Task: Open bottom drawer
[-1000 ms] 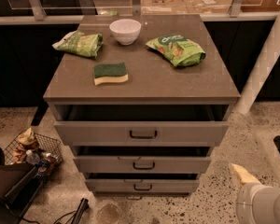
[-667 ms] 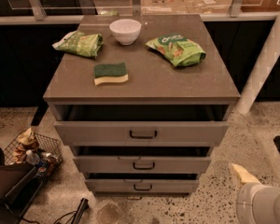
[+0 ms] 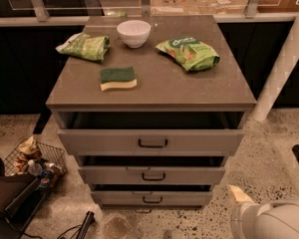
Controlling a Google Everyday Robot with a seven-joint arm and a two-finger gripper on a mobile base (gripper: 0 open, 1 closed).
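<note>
Hanging low in the lower right of the frame, the gripper (image 3: 237, 193) waits beside the bottom drawer (image 3: 114, 198) at bottom centre, probably placed to reach its black handle (image 3: 152, 199), though whether it is spread or pressed together I cannot tell.

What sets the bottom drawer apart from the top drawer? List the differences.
The top drawer has a taller, wider-looking front; the bottom drawer has the shallowest, narrowest-looking one. The dark gap above the top drawer is broad; above the bottom drawer it is a thin strip. Both are grey with a black bar handle. The gripper is low at the right, touching neither.
</note>
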